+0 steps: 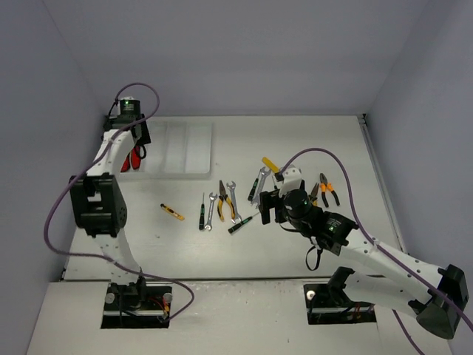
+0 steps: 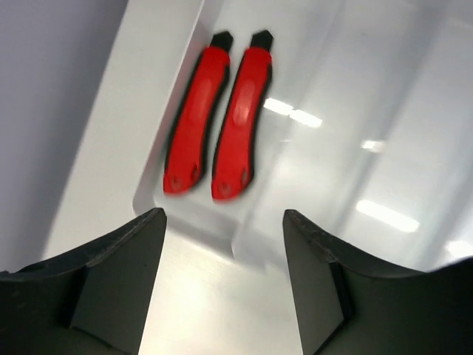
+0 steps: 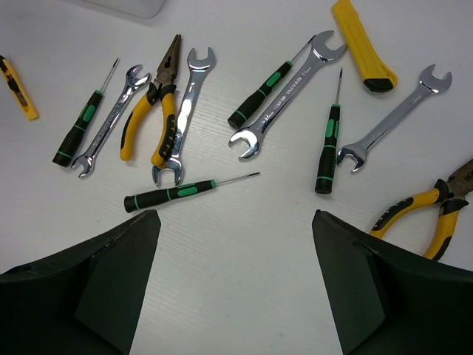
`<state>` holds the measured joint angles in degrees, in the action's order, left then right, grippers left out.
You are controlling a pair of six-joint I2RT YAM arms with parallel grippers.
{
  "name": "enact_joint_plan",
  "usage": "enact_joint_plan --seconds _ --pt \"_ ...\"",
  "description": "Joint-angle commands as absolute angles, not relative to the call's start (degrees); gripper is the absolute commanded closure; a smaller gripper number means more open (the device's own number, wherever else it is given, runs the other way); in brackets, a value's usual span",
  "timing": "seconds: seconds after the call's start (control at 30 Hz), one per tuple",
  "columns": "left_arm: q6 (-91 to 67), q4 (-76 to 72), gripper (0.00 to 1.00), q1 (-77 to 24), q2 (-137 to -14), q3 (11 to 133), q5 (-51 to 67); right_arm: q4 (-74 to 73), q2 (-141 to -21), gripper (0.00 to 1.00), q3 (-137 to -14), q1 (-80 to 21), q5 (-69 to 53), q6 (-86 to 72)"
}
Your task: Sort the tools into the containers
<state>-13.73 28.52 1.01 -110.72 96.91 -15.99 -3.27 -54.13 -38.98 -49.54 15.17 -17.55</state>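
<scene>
Two red utility knives (image 2: 194, 111) (image 2: 240, 115) lie side by side in the leftmost compartment of the white tray (image 1: 185, 146). My left gripper (image 2: 225, 244) hovers open and empty over that tray's near end (image 1: 139, 140). My right gripper (image 3: 233, 251) is open and empty above the table (image 1: 267, 208), just short of a green/black screwdriver (image 3: 177, 193). Beyond it lie pliers (image 3: 155, 111), wrenches (image 3: 185, 111) (image 3: 284, 92) (image 3: 392, 118), more screwdrivers (image 3: 81, 126) (image 3: 329, 140) and a yellow knife (image 3: 363, 44).
A small yellow knife (image 1: 172, 212) lies alone left of the tool cluster. A second pair of orange/yellow pliers (image 1: 325, 188) lies beyond my right arm. The tray's other three compartments (image 1: 196, 144) look empty. Grey walls enclose the table.
</scene>
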Motion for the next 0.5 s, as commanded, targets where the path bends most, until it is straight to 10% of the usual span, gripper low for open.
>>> enact_joint_plan --seconds 0.0,0.47 --pt "-28.9 28.9 0.4 -1.8 -92.7 85.0 -9.6 -1.8 -52.6 0.19 -39.4 -49.3 18.2 -16.4" --pt "-50.6 31.5 0.4 -17.5 -74.3 54.4 -11.4 -1.7 -47.3 0.18 -35.2 -49.3 17.9 -18.2"
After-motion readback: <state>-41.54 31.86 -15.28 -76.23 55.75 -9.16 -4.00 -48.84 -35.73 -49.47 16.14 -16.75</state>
